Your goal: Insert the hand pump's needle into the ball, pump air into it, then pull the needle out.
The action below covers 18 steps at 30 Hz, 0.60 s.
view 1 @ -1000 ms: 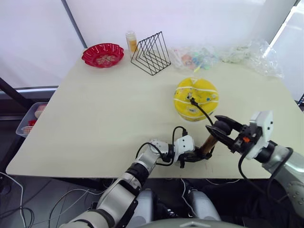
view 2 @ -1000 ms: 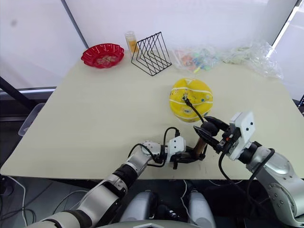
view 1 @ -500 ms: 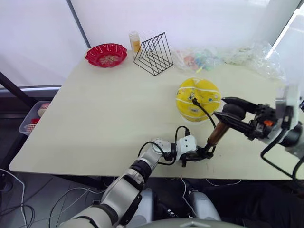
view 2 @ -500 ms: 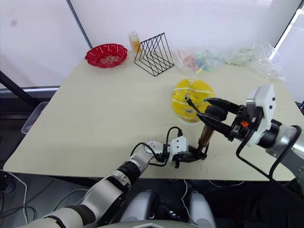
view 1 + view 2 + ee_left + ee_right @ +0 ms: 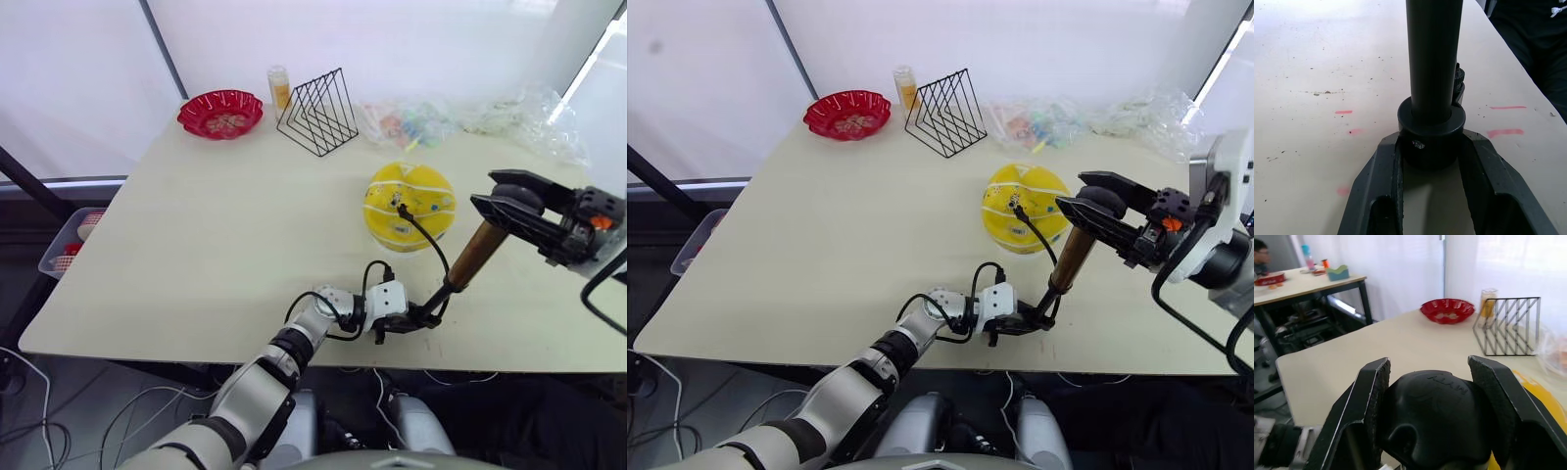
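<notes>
Hand pump (image 5: pixel 477 253) stands tilted at centre right of the left eye frame, gold barrel leaning up toward the right edge, its black base near the table's (image 5: pixel 196 245) front edge. My left gripper (image 5: pixel 1431 161) is closed narrow on that black base cap; both fingers (image 5: pixel 1376 196) press its sides in the left wrist view. My right gripper (image 5: pixel 1432 416) clamps the pump's black handle at the barrel's raised end, one finger on each side. The thin black hose (image 5: pixel 423 233) arcs from the base up to the yellow ball (image 5: pixel 409 206), which sits right of centre. The needle (image 5: pixel 397 205) fitting touches the ball's top surface; I cannot tell how deep it sits.
</notes>
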### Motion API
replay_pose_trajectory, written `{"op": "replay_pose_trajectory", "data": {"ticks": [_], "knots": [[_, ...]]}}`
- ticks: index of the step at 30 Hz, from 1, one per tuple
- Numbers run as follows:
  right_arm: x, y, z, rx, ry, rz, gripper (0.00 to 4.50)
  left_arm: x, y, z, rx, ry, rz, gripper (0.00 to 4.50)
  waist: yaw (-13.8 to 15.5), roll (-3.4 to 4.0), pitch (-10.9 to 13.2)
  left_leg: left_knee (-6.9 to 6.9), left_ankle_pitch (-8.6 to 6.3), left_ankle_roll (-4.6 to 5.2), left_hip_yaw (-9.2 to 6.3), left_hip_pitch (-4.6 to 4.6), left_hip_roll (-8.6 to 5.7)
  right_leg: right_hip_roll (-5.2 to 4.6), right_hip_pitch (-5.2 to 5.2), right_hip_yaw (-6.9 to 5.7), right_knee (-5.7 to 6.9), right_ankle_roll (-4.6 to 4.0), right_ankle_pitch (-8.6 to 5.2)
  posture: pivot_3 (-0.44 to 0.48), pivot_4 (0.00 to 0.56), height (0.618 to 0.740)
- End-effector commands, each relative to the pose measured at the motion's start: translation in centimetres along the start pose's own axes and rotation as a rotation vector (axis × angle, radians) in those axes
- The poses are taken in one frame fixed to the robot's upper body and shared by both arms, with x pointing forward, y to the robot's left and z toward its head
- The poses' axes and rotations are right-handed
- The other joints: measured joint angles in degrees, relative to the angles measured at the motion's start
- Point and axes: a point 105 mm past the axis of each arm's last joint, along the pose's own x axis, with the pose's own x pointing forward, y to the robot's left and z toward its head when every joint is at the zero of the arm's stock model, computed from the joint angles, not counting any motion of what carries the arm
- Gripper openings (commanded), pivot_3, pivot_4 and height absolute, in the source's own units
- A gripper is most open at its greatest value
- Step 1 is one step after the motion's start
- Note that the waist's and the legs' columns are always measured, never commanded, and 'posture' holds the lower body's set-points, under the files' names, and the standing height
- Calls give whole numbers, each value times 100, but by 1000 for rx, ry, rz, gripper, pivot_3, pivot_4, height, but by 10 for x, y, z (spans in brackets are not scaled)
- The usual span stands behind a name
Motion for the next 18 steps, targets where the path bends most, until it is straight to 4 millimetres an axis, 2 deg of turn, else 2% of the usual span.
{"op": "replay_pose_trajectory", "data": {"ticks": [1,7,9,13,18], "knots": [[0,-3,-28,-20,25,-48,2103,-2,-15,-26,-59,89,-24,1098,-6,-15,-34,0,0,0,-1,2,1,1,0,-1,0,6,-6,0,150,740],[5,4,-76,6,55,-45,2103,-2,-15,-28,-66,94,-25,1098,-23,-7,-74,0,0,0,-7,16,7,4,2,7,0,15,-18,0,150,740],[6,5,-84,-3,65,-45,2103,-2,-15,-28,-66,95,-24,1098,-23,-7,-76,0,0,0,-8,17,8,4,3,7,1,15,-18,0,150,740],[11,8,-128,22,133,-44,2103,-3,-16,-29,-76,101,-36,1098,-21,-14,-86,-3,0,0,-7,19,7,5,3,6,-1,14,-19,0,150,740],[13,8,-150,9,156,-50,2103,-4,-12,-29,-68,118,-27,1098,-22,-21,-93,-3,0,0,-9,21,8,5,3,6,-1,14,-19,0,150,740]]}}
